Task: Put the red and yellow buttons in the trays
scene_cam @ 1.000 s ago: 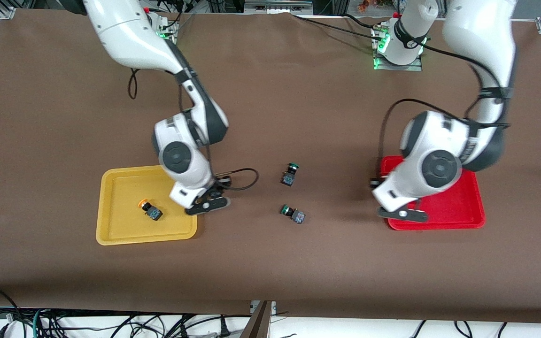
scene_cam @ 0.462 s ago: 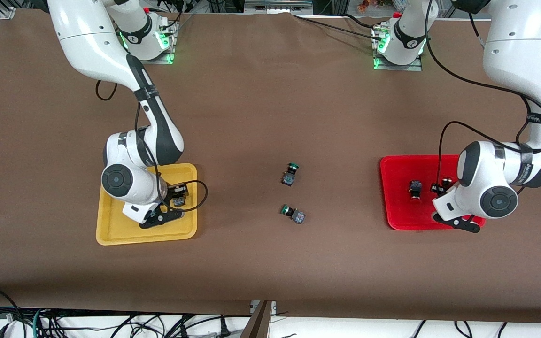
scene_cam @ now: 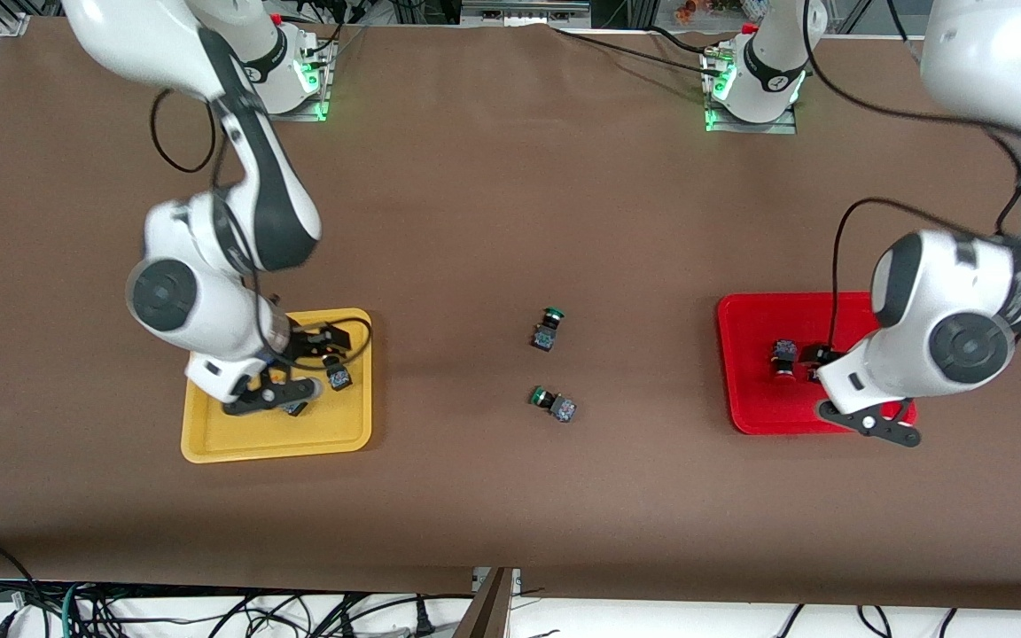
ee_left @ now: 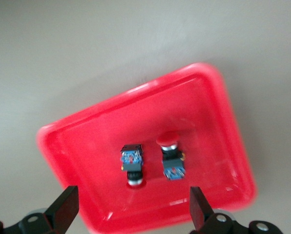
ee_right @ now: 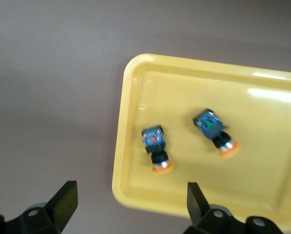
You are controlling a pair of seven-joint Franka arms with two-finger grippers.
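The yellow tray holds two orange-yellow-capped buttons, lying on their sides in the right wrist view. One shows in the front view; the other is mostly hidden under the arm. My right gripper is open and empty above the yellow tray. The red tray holds two red-capped buttons; one shows in the front view. My left gripper is open and empty above the red tray's edge nearer the front camera.
Two green-capped switches lie on the brown table between the trays, one farther from the front camera than the other. The arm bases stand at the table's back edge.
The right gripper moved from the yellow tray's edge to over the tray, where a second yellow button now lies. The left gripper moved across the red tray, uncovering one red button. Both have risen.
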